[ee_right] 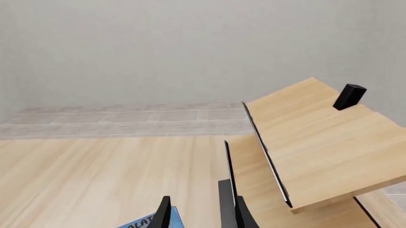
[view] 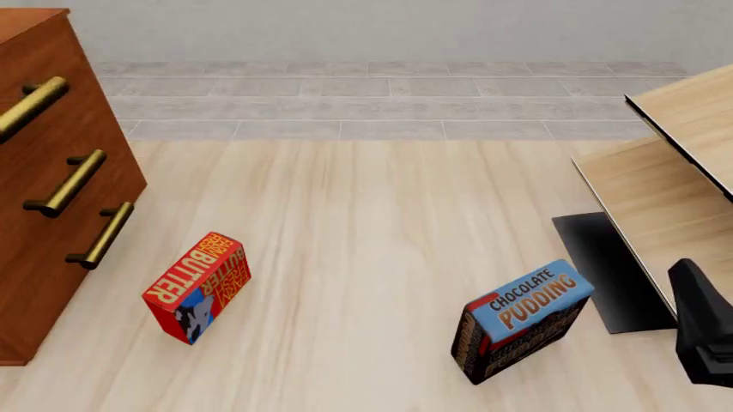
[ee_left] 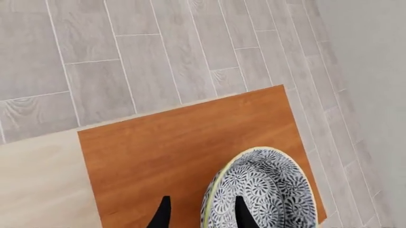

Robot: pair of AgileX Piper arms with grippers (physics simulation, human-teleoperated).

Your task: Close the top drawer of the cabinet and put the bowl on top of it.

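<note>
The black-and-white patterned bowl stands upright on the reddish-brown top of the cabinet, close to one corner. My left gripper is open and straddles the bowl's rim, with one finger inside the bowl and the other outside. In the front view the cabinet stands at the left; the top drawer sits flush with the two below it, its brass handle in line with theirs. The bowl and left arm are out of that view. My right gripper is open and holds nothing.
A red butter box and a chocolate pudding box stand on the pale wood table. Pale light-wood furniture and a dark slab are at the right, near my right arm. Grey tiled floor lies beyond.
</note>
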